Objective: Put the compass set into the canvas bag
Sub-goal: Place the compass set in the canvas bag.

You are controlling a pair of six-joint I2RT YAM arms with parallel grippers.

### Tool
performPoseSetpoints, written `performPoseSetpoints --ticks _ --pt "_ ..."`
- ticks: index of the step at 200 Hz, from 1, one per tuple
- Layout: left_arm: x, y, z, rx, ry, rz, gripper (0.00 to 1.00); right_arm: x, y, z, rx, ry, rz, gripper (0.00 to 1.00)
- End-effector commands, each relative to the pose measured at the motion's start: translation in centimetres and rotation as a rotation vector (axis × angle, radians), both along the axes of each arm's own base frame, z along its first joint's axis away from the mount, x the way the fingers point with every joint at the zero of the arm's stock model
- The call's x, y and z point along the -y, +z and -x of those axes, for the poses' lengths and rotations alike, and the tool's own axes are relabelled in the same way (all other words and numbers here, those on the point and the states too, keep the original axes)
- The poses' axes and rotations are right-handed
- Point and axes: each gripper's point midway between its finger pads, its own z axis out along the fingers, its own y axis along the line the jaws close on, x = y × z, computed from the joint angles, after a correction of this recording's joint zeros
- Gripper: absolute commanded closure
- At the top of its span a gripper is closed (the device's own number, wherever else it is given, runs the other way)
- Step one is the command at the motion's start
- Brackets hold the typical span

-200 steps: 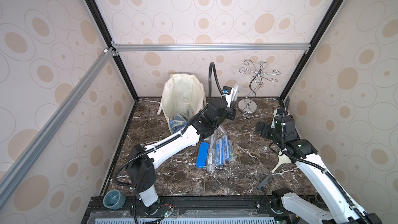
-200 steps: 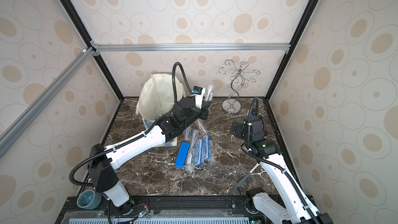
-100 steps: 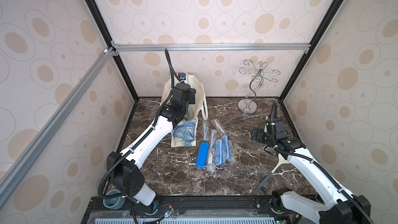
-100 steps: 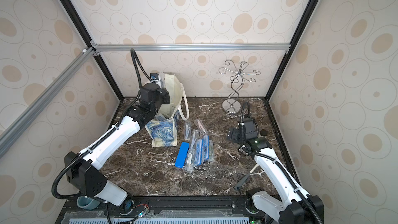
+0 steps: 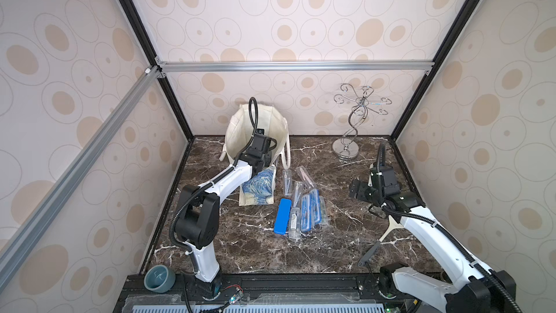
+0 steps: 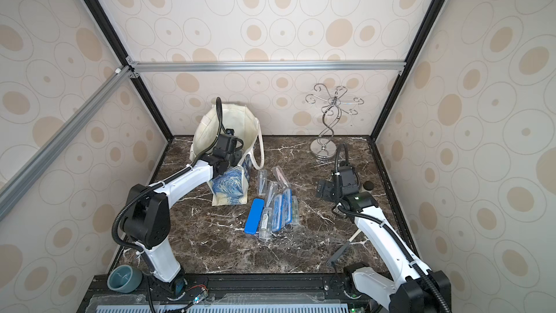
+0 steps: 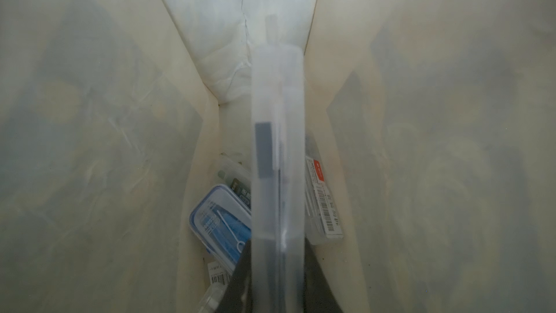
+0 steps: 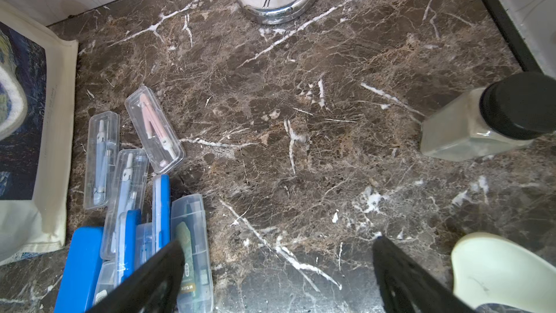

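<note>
On dark marble (image 5: 346, 236) between spotted walls (image 5: 301, 10), I had the left gripper (image 7: 276, 246) inside the bag (image 5: 237, 127), pinching a clear compass case (image 7: 276, 100); only its wrist view showed that. Right gripper (image 8: 276, 242) hung spread above the marble, spare cases (image 5: 301, 206) just beside the bag.

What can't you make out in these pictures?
- Left end effector: hidden in both top views by its wrist and the canvas bag.
- Translucent case it grips: contents blurred, left wrist view.
- Blue-rimmed case below: partly behind that case.
- Cream utensil: cut off by the right wrist view's edge.
</note>
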Motion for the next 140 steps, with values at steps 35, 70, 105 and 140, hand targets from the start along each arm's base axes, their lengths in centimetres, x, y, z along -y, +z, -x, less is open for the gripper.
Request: performPoseSetpoints --ticks 35,70,105,140 --pt "-0.7 -1.1 0.3 -0.019 0.027 0.029 0.73 -0.1 -1.3 0.3 -0.044 0.001 -0.002 0.0" --pt "-0.5 0.2 0.4 0.01 0.019 0.052 0.53 -0.2 -1.5 0.2 -0.051 0.006 -0.007 0.0" --pt "0.1 2.7 0.5 0.064 -0.011 0.096 0.44 -0.4 -1.5 0.1 -0.053 0.012 -0.013 0.0" --pt "0.7 6.7 1.4 0.149 -0.057 0.157 0.25 -0.6 -2.0 0.1 -0.074 0.026 -0.01 0.0"
